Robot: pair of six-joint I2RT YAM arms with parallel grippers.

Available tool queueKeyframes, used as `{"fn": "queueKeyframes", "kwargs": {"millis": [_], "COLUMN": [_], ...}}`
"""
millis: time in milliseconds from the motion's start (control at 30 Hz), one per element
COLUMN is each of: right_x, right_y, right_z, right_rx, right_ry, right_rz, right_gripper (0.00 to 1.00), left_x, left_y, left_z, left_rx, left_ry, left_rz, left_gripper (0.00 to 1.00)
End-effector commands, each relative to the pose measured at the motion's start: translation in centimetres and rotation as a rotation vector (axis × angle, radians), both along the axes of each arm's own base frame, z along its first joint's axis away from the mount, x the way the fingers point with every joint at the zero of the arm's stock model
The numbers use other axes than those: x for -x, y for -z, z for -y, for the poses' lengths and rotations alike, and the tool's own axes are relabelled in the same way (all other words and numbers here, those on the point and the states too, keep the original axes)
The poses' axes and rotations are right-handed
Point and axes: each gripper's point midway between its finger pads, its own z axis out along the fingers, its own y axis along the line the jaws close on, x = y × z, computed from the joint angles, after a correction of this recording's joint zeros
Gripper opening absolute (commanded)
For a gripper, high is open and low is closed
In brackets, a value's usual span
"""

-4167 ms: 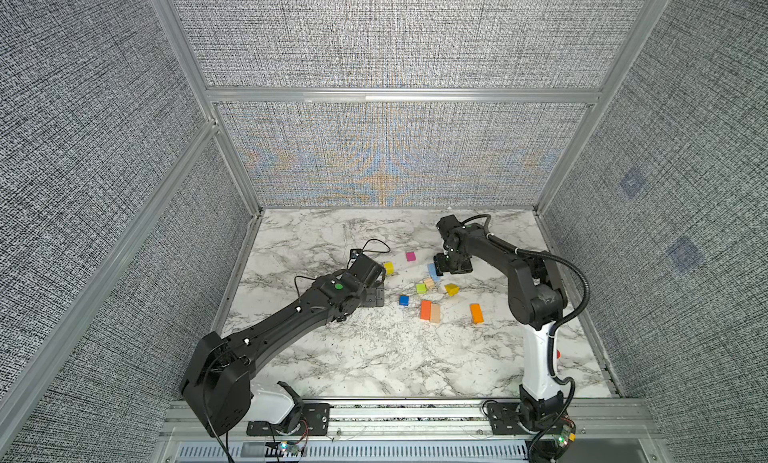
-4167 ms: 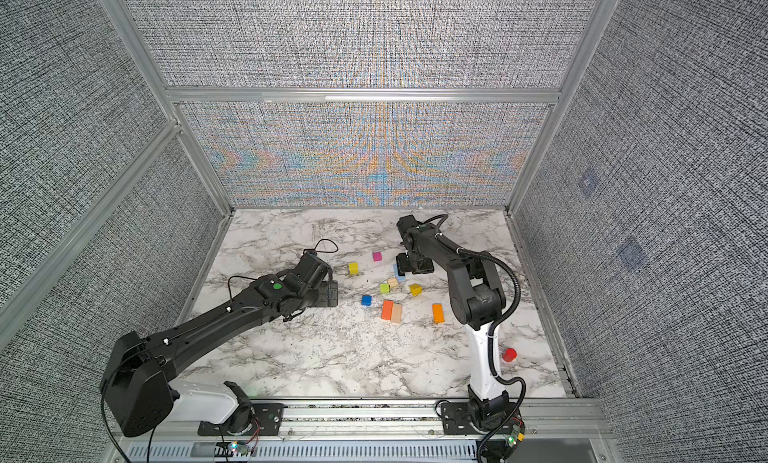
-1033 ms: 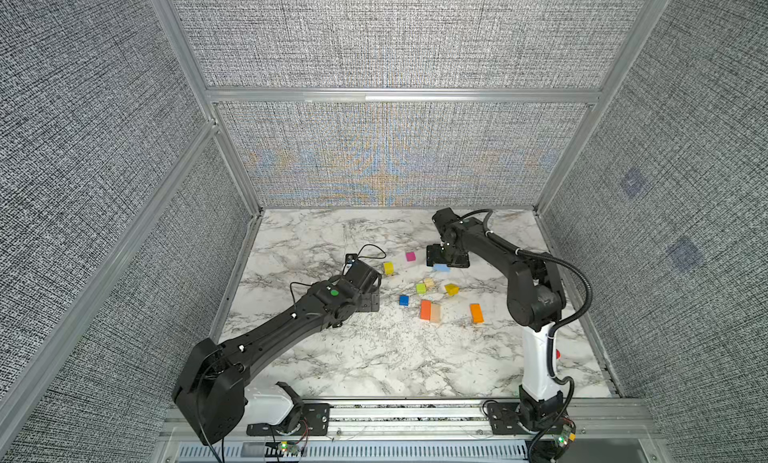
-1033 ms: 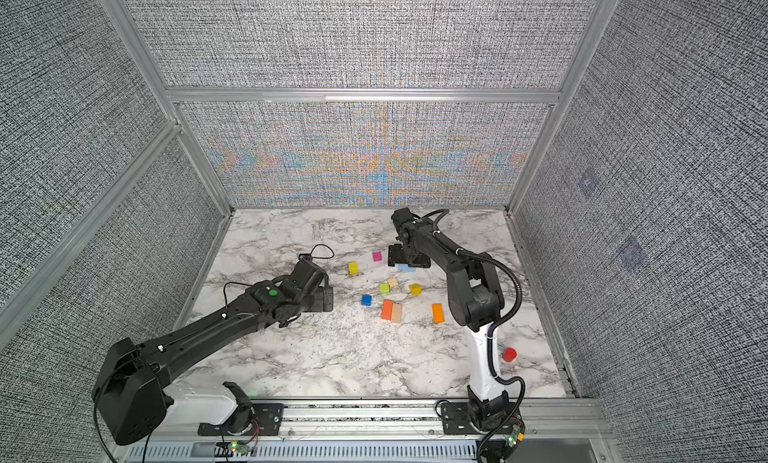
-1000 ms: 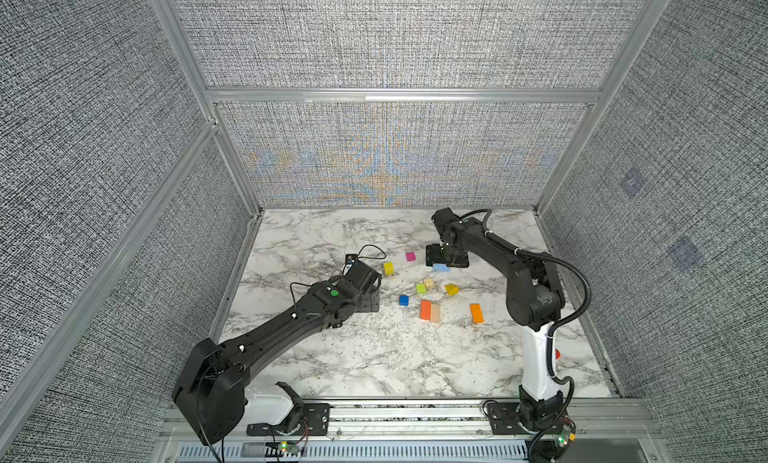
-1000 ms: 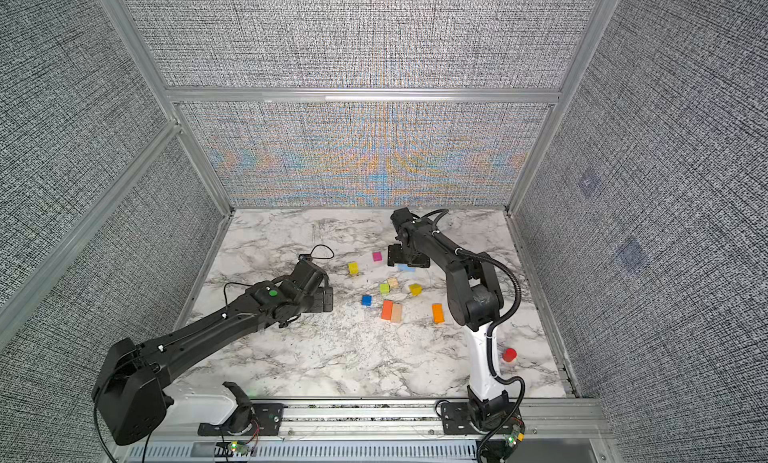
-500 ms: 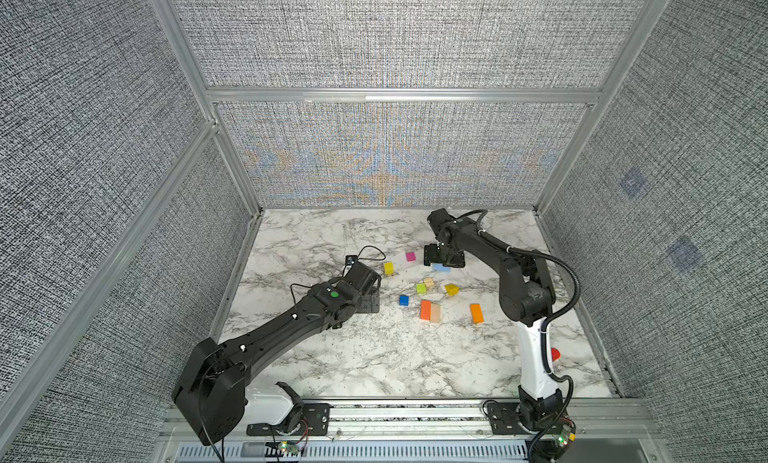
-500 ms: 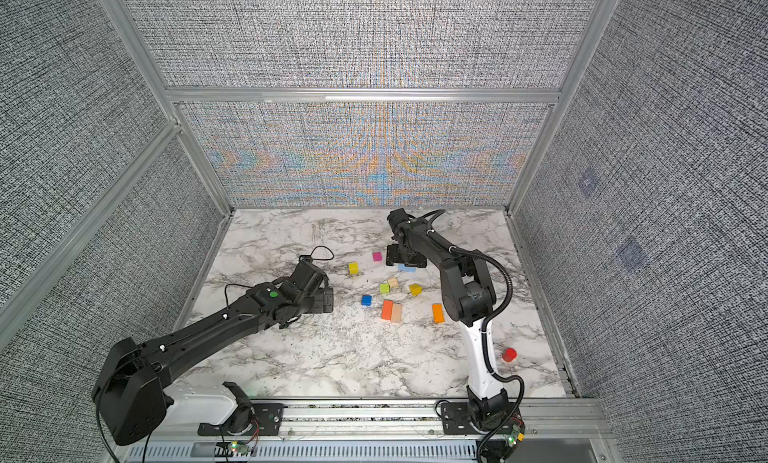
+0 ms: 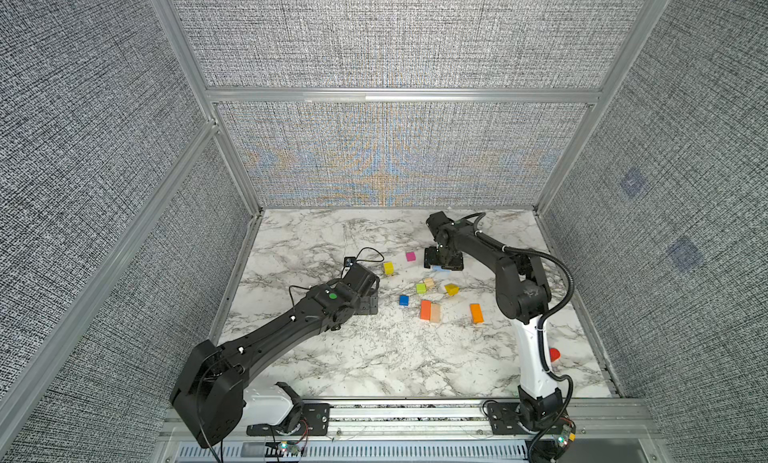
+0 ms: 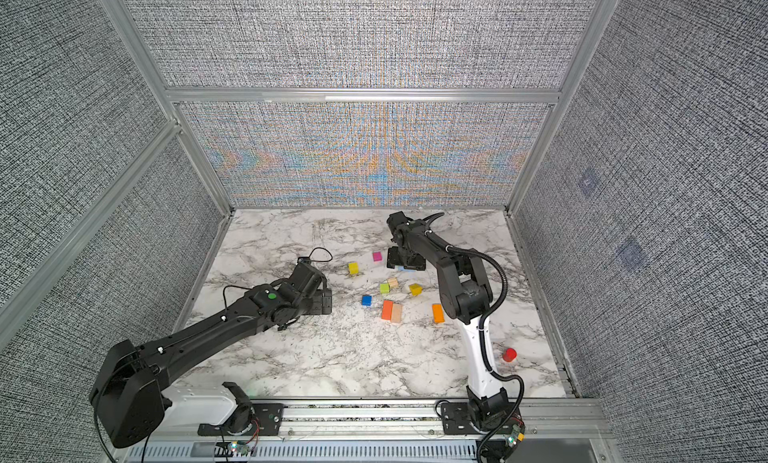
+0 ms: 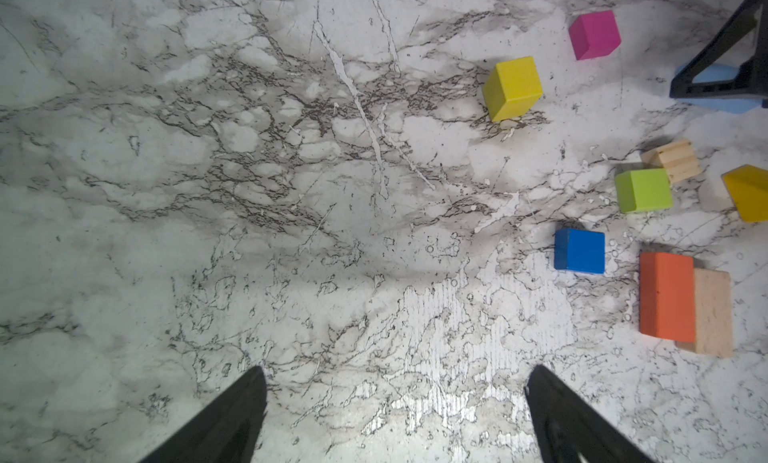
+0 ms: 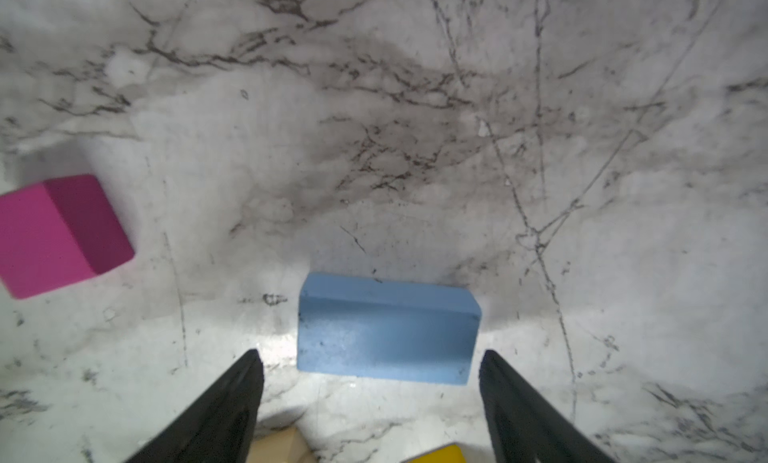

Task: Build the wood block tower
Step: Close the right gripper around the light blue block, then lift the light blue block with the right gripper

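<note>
Loose wood blocks lie on the marble; no tower shows in any view. My right gripper [image 9: 443, 262] [image 12: 370, 361] hangs open and low over a light blue brick [image 12: 386, 332] [image 9: 439, 268], which lies flat just ahead of the fingertips, touching neither. Nearby are a magenta cube [image 9: 410, 256] [image 12: 58, 232], a yellow cube [image 9: 388, 267], a green cube [image 9: 421, 288], a blue cube [image 9: 403, 300], and an orange brick [image 9: 425, 309] against a tan brick [image 9: 435, 312]. My left gripper [image 9: 368, 305] [image 11: 397, 371] is open over bare marble, left of the blocks.
A second orange brick [image 9: 476, 313] lies beside the right arm, and a small tan cube [image 9: 429, 283] and a yellow block [image 9: 451, 289] sit between it and the gripper. A red piece [image 10: 509, 354] rests near the front right. Grey walls enclose the table [image 9: 374, 357].
The right gripper has shifted slightly left over the light blue brick and its jaws have widened a little. The left arm has moved slightly.
</note>
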Motion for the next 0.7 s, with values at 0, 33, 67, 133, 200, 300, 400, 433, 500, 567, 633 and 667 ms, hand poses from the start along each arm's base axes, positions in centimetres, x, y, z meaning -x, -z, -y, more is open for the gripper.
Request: {"fn": "queueKeyframes", "kwargs": {"millis": [0,33,67,133,200,300,400,433,500,567,633,667], "right_x": [0.09,0.04,0.03,-0.02,0.05,0.14,0.3,0.38,0.43,0.47,0.6,0.66], "right_y": [0.17,0.27,0.3,0.34,0.48,0.77,0.86,0.89,0.91,0.87,0.74,0.61], "right_z": [0.17,0.22,0.24,0.28,0.33,0.28,0.37,0.4,0.28,0.21,0.17,0.24], "right_rx": [0.016,0.019,0.02,0.021,0.025,0.025,0.03,0.031,0.028,0.026,0.03,0.031], "right_ry": [0.009,0.01,0.01,0.012,0.01,0.003,0.0,-0.001,-0.009,-0.019,-0.027,-0.029], "right_rz": [-0.012,-0.013,-0.013,-0.013,-0.016,-0.024,-0.028,-0.029,-0.029,-0.032,-0.033,-0.032], "right_gripper": [0.82,0.82,0.81,0.79,0.77,0.75,0.71,0.68,0.64,0.6,0.58,0.57], "left_x": [-0.16,-0.15,-0.09,-0.09,-0.12,-0.15,-0.15,-0.14,-0.17,-0.18,-0.22,-0.24], "left_y": [-0.18,-0.15,-0.16,-0.28,-0.37,-0.31,-0.27,-0.19,-0.16,-0.17,-0.14,-0.06], "left_z": [0.06,0.01,-0.02,-0.16,-0.23,-0.24,-0.22,-0.23,-0.23,-0.13,-0.08,-0.03], "left_rx": [0.006,0.005,0.007,0.008,0.01,0.009,0.012,0.011,0.013,0.015,0.016,0.016], "left_ry": [0.003,0.0,0.001,-0.002,-0.002,-0.003,-0.004,-0.003,-0.004,-0.001,-0.001,0.0], "left_rz": [0.01,0.01,0.01,0.017,0.021,0.019,0.017,0.016,0.016,0.017,0.017,0.016], "left_gripper": [0.98,0.98,0.98,0.99,0.98,0.98,0.98,0.99,0.98,0.98,0.98,0.98]}}
